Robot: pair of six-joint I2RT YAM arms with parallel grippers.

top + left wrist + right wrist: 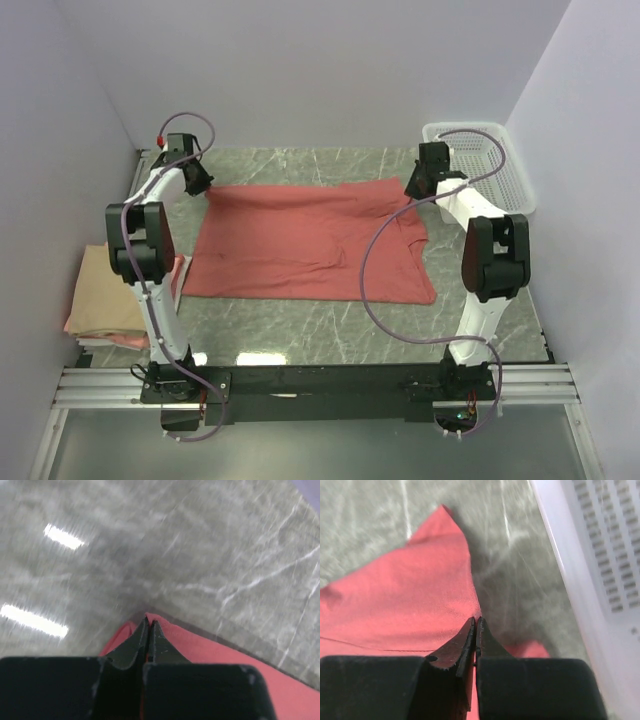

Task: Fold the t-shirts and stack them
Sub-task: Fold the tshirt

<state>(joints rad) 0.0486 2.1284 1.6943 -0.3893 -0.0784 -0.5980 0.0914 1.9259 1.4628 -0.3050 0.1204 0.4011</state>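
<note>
**Top view only**
- Desk, grey marble pattern: one.
- T-shirts, three:
  - The salmon-red t-shirt lies spread flat mid-desk.
  - The tan-beige t-shirt is folded at the desk's left edge.
  - The pink t-shirt shows only as an edge under the tan one.
- Arms: two, each reaching to a far corner of the red shirt.
- White mesh basket: one, in the far right corner.

**Left wrist view only**
- The left fingers are pressed together, pinching the shirt's far-left corner.
- Red cloth shows on both sides of the tips.
- The desk beyond is blurred.

**Right wrist view only**
- The right fingers are clenched on the shirt's right edge.
- A pointed flap of red cloth lies ahead of them.
- The basket wall is close on the right, apart from the cloth.
</note>
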